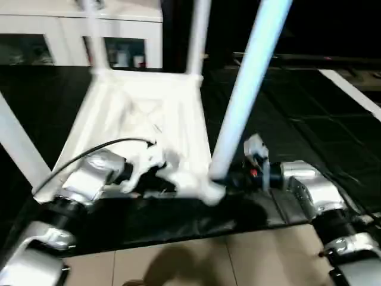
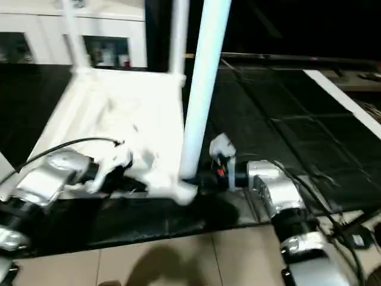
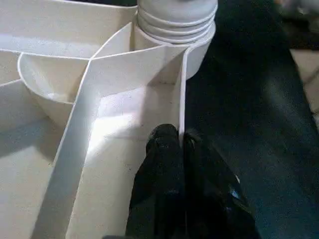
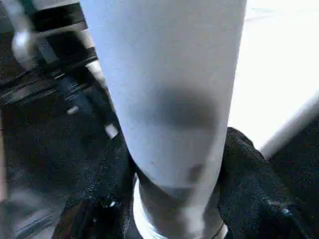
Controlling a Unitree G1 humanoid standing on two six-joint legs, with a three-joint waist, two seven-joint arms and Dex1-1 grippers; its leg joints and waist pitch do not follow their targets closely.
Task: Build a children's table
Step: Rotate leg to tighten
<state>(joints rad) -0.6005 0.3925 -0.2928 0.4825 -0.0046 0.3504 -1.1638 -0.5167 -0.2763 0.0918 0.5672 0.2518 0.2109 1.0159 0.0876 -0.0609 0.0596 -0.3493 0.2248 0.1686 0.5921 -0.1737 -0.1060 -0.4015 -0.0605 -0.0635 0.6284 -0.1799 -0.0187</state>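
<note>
Upturned white plastic children's table (image 1: 143,119), its ribbed rectangular underside facing the camera, lies on a black mat (image 1: 286,119) covering a table top above a pale tiled floor (image 1: 196,262). Long tapered round white legs rise from its corner sockets: two at the far corners, one at the near left (image 1: 21,149), and one at the near right (image 1: 250,83), which leans up and away toward the top of the head view.

At the near edge, the left gripper (image 3: 180,144) has its two black fingers pressed together on a thin upright rib of the underside; the wrist view shows the rib wall running between them, just short of the round corner socket (image 3: 175,30) with its ringed leg base. A black cable (image 1: 89,152) arcs over the silver left forearm (image 1: 89,179).

The right gripper (image 4: 174,164) reaches in from the side, its black fingers (image 4: 249,174) spread around the base of the near right leg, one on each side and touching it, so the leg is clasped just above the threaded collar where it enters the corner socket. The silver right forearm (image 1: 315,190) extends back toward the lower right of the head view.

Beyond the mat, a white glass-door cabinet (image 1: 71,36) stands against the far wall, small items dimly visible behind its panes.
</note>
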